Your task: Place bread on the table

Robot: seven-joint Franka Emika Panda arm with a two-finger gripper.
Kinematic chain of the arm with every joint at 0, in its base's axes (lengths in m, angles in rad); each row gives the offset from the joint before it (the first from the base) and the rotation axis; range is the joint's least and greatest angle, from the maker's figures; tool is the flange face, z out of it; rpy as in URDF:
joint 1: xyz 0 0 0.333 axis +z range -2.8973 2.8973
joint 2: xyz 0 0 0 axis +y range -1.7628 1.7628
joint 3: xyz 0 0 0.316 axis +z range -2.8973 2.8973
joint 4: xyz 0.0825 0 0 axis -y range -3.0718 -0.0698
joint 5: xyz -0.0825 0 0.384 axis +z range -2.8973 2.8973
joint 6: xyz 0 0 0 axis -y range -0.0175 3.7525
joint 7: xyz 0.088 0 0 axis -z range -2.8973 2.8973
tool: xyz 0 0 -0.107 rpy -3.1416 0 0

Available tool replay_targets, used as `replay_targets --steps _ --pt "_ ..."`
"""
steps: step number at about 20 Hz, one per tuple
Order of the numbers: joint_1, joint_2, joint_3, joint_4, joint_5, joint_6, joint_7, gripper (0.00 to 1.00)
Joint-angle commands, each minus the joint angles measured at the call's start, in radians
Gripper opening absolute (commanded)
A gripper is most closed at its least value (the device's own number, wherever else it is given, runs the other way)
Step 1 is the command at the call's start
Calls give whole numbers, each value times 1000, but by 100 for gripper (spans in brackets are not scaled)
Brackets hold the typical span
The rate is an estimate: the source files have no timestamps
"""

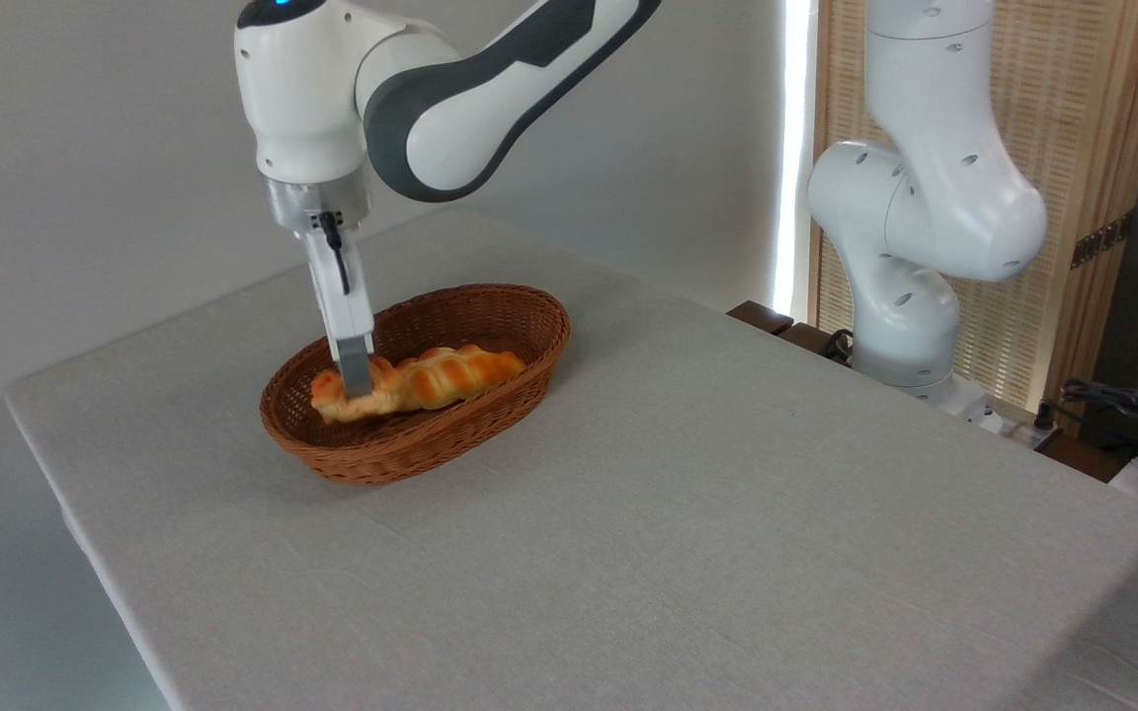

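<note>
The arm reached down from the upper left, its gripper (356,380) pointing straight down into the left end of the basket (490,410). Only the near grey finger (356,367) showed clearly, set against the bun (332,395), which looked pinched in the claw and raised off the basket floor — its pale underside showed, level with the near rim. The far finger was hidden, so the width of the grip could not be read. Just right of the bun, and seemingly touching it, lay the loaf (450,375), stretched along the basket toward its right end. The basket sat on the table (688,553) toward the far left corner, well back from the near edge. The rest of the cloth was bare grey-beige. Beyond the far right edge stood the arm's white base (910,296), before a slatted wooden screen (1073,148).
</note>
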Motion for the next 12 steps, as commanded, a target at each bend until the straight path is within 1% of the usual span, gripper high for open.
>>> replay_targets --steps 1,2,3,4,5,6,7,8,9,12 --pt "20 -31 64 87 -104 -131 -31 5" --pt "23 -31 75 104 -116 -155 -29 5" --pt "28 -34 104 135 -128 -204 -23 5" --pt "28 -38 121 146 -130 -234 -19 6" --pt "28 -46 150 164 -125 -292 6 8" --pt "29 -61 181 172 -124 -342 64 9" --pt "34 -81 218 172 -127 -365 136 11" --pt "40 -90 233 170 -127 -373 171 11" --pt "52 -98 249 169 -125 -383 232 13" --pt "78 -103 263 167 -118 -400 352 15"
